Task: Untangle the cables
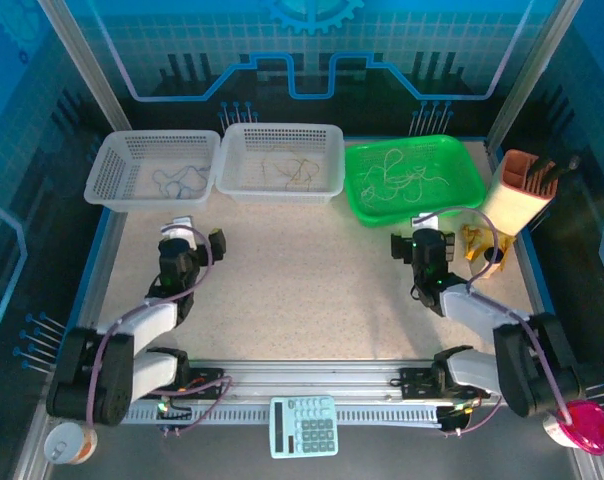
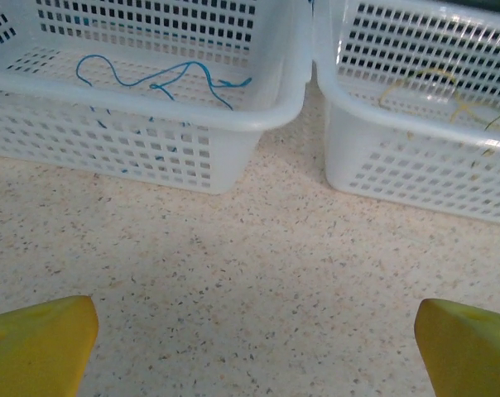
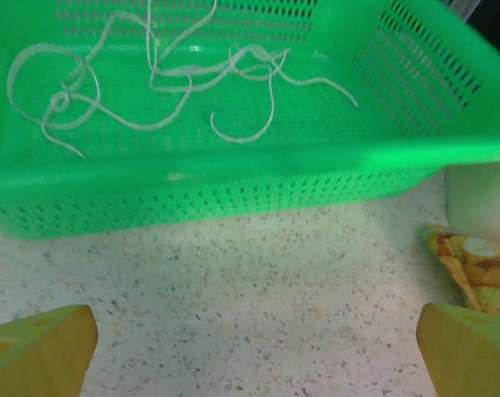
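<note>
Several white cables (image 3: 175,74) lie looped in the green basket (image 1: 412,178), also seen in the top view as white cables (image 1: 402,175). A blue cable (image 2: 163,78) rests in the left white basket (image 1: 152,170). Yellowish cables (image 1: 292,168) lie in the middle white basket (image 1: 282,160), showing as yellowish cables (image 2: 449,95) through its wall. My left gripper (image 1: 189,240) hovers open over bare table in front of the white baskets, its yellow fingers (image 2: 39,343) wide apart. My right gripper (image 1: 424,243) is open too, just short of the green basket (image 3: 233,182), fingers (image 3: 469,347) empty.
A tall tan-and-white container (image 1: 522,195) and a patterned orange packet (image 3: 473,265) stand right of the green basket. A calculator (image 1: 304,425) lies on the front rail. A tape roll (image 1: 67,443) and a pink object (image 1: 582,425) sit at the front corners.
</note>
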{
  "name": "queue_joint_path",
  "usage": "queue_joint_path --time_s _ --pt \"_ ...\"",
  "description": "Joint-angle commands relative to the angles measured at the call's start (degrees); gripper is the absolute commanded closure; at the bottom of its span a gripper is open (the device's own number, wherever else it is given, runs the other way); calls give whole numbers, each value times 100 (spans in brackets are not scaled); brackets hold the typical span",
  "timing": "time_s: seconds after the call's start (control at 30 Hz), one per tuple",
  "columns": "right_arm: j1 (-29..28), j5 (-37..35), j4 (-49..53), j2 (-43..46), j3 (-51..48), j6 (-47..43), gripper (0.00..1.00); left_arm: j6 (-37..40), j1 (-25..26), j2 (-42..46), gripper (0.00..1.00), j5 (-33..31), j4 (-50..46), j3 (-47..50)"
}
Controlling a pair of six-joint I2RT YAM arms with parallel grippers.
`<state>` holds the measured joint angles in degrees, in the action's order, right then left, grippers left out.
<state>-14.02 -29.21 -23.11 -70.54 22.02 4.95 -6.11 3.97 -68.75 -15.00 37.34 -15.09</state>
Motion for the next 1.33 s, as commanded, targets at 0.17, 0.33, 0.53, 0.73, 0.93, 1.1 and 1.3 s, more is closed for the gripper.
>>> queue_joint_path --time_s 0.17,0.33,0.53,0.73,0.93,1.1,1.3 --pt "510 1732 -2068 -656 -114 -772 0 896 69 -1405 1 435 2380 74" --pt "737 1830 -4419 -1893 -656 -712 0 926 57 -2067 1 437 3033 47" --pt "943 2272 -2741 -1751 93 -567 0 590 -273 -2036 1 702 1565 -703" --pt "1011 2367 -2653 -1748 129 -534 0 566 -333 -2049 1 790 1583 -702" --pt "937 2250 -2713 -1747 94 -583 0 569 -335 -2046 1 792 1579 -705" --pt "980 2385 -2636 -1750 142 -558 0 576 -335 -2046 1 779 1596 -697" --pt "1042 2499 -2618 -1751 151 -537 0 549 -230 -2055 1 261 1764 -613"
